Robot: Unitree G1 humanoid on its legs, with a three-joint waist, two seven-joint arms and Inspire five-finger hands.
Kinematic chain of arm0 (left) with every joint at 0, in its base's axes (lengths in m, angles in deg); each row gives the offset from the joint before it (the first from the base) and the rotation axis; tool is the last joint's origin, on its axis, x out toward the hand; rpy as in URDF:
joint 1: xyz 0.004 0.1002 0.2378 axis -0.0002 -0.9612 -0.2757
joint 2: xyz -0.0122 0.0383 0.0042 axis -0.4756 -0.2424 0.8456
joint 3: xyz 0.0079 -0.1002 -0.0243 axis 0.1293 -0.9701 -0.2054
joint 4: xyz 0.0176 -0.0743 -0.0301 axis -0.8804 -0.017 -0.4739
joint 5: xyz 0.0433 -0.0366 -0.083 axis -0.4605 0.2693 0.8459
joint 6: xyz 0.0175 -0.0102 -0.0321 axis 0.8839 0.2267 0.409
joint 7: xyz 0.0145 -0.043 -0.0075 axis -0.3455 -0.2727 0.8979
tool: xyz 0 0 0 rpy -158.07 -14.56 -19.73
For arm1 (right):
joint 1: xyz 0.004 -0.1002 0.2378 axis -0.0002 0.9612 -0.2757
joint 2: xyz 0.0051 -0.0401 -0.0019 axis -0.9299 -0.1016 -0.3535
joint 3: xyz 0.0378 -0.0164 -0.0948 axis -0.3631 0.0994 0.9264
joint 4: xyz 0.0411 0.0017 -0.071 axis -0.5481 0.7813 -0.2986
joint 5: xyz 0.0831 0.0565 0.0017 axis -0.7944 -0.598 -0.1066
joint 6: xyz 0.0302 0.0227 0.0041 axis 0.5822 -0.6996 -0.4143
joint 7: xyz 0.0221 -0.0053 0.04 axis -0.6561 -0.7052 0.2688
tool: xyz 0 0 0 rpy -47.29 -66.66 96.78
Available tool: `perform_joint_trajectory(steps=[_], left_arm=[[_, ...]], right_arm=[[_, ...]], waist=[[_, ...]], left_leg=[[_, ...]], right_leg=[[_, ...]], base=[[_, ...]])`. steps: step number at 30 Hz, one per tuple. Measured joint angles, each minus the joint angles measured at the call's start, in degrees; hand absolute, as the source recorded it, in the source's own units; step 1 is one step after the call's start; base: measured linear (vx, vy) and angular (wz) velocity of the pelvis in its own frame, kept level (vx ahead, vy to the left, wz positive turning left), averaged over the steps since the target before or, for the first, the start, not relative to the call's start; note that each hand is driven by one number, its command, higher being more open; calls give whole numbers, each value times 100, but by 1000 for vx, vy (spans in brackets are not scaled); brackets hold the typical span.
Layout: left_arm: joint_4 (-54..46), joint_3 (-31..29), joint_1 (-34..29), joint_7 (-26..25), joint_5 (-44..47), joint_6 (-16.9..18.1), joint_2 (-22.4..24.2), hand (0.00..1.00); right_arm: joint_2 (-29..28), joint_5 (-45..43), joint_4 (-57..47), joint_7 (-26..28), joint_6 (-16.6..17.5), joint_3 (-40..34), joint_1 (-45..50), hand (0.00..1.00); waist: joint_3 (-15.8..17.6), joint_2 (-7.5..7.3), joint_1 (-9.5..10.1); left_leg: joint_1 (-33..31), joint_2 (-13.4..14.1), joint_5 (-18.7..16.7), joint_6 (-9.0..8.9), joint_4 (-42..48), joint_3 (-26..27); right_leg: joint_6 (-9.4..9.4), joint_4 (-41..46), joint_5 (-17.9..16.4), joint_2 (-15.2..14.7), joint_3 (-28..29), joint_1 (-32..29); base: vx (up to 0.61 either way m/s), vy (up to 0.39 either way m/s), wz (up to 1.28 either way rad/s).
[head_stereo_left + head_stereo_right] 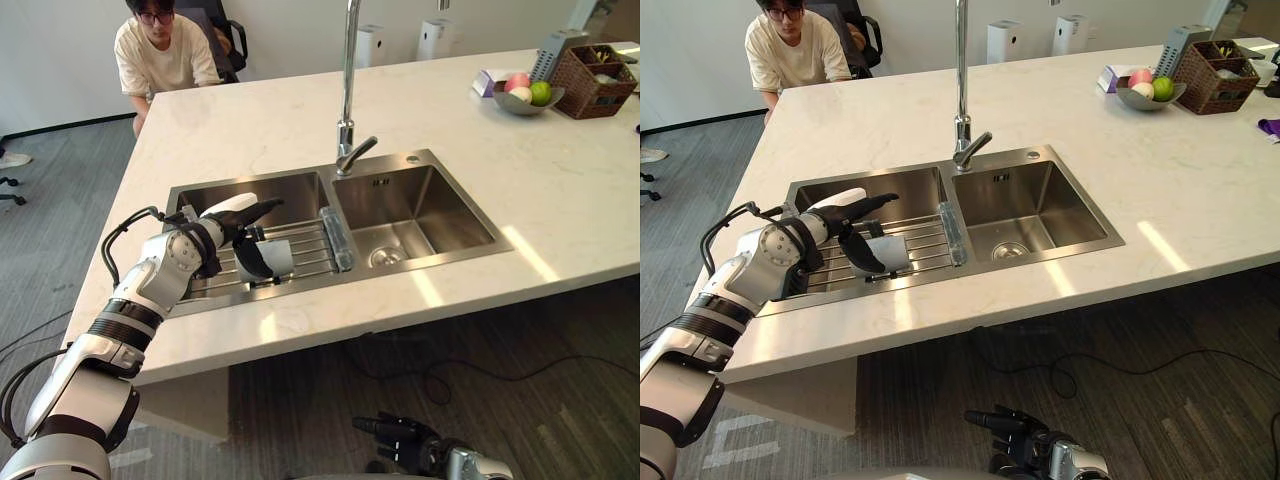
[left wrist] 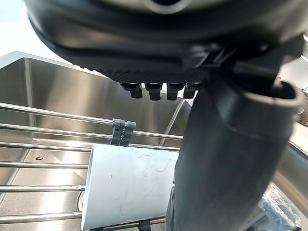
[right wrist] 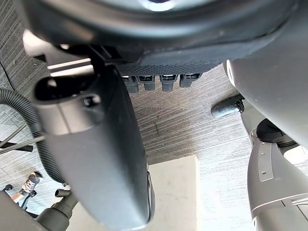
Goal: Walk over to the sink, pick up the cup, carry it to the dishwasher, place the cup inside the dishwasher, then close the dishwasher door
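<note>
kitchen — marble island (image 1: pixel 300 110), double sink (image 1: pixel 420 215), faucet (image 1: pixel 348 90)

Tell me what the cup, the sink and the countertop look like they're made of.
Cup: white, opaque, matte wall, likely plastic or ceramic; the look leaves it open. Sink: brushed stainless steel, grey with soft reflections. Countertop: pale marble or marble-look stone, with faint grey veins, polished enough to show bright light patches.
</note>
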Motion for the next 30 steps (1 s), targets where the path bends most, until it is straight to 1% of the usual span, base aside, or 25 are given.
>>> perform_joint_trajectory(steps=[8, 12, 18, 23, 30], left_arm=[[525, -6, 2, 219, -13, 41, 1, 100], [726, -5, 2, 341, -22, 112, 16, 100], [813, -7, 1, 444, -159, 116, 69, 100], [878, -99, 1, 594, -568, 96, 213, 100], [1121, -270, 1, 638, -1036, 77, 421, 100]], right_arm=[[-8, 1, -8, 80, -26, -2, 19, 100], [-4, 16, -10, 96, -45, -7, 18, 100], [-1, 24, -9, 154, -67, -9, 9, 100], [1, 25, -5, 194, -156, -8, -17, 100], [10, 26, -2, 214, -291, 0, -45, 100]], waist=[[-41, -65, -20], [-43, -68, -37], [-44, -70, -52], [-72, -100, -108], [-119, -113, -125]], left_leg=[[-25, -9, -5, 8, -1, 119], [-36, -12, -9, 12, -1, 135], [-35, -4, -17, 6, -1, 141], [-23, -3, -21, 11, -2, 152], [0, -3, -40, 18, -2, 201]], right_leg=[[13, -72, 88, 1, 127, -54], [18, -136, 120, 6, 139, -43], [19, -137, 121, 15, 141, -41], [24, -142, 125, 14, 153, -33], [33, -148, 130, 13, 199, -34]], base=[[-19, 3, -8], [0, 0, 0], [0, 0, 0], [0, 0, 0], [-9, 2, -4]])
